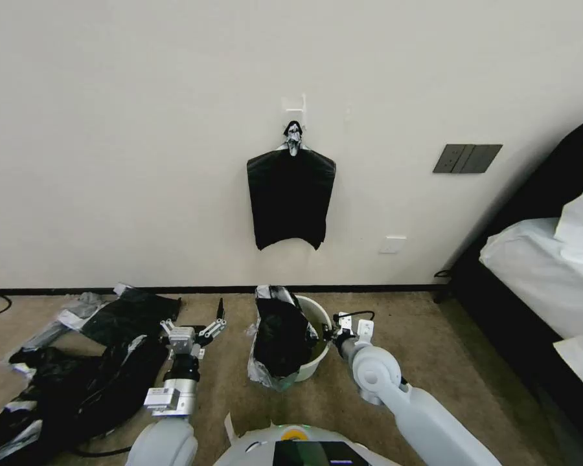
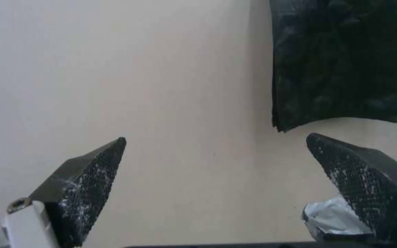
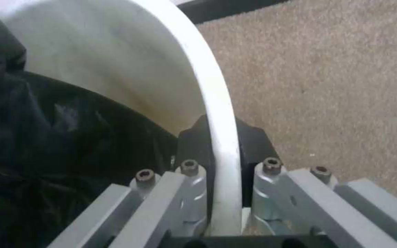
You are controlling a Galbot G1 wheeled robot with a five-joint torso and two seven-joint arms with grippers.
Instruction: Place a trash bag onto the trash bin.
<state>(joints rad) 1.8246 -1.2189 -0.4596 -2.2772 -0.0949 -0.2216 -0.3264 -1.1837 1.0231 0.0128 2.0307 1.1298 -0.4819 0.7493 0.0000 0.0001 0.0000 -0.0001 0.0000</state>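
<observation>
Far left on the carpet lies the heap of black and grey plastic sheets [image 1: 71, 388], well apart from the work and not in the way.

Next is the left tool [image 1: 193, 334], raised above the carpet with its fingers spread wide and nothing between them. In the left wrist view the left tool [image 2: 217, 193] looks toward the wall, w/ the hanging black bundle [image 2: 343, 63] ahead and off to one side.

To the right of it comes the trash bag [image 1: 282, 336]. It is only half on: it stands up tall over the left part of the rim and droops down the outside on the left, its long axis about upright. This loose side faces the left tool, so I judge the left arm is the nearer one for pulling the bag's mouth further around the rim. Nothing stands between them, only bare carpet.

The trash bin [image 1: 314, 323] sits on the carpet near the wall, approx. in front of the robot. On the bin's right side the rim [image 3: 217, 113] is bare white.

The right tool [image 1: 335, 333] is pinching the rim there, one finger inside and one outside, pressed on the plastic; seen close, the right tool [image 3: 224, 144] straddles the rim, w/ bag folds just beside it inside. Probably it steadies the bin.

On the wall above hangs the bundle [image 1: 291, 197], and the bed [image 1: 544, 265] is far right, both clear of the work.
</observation>
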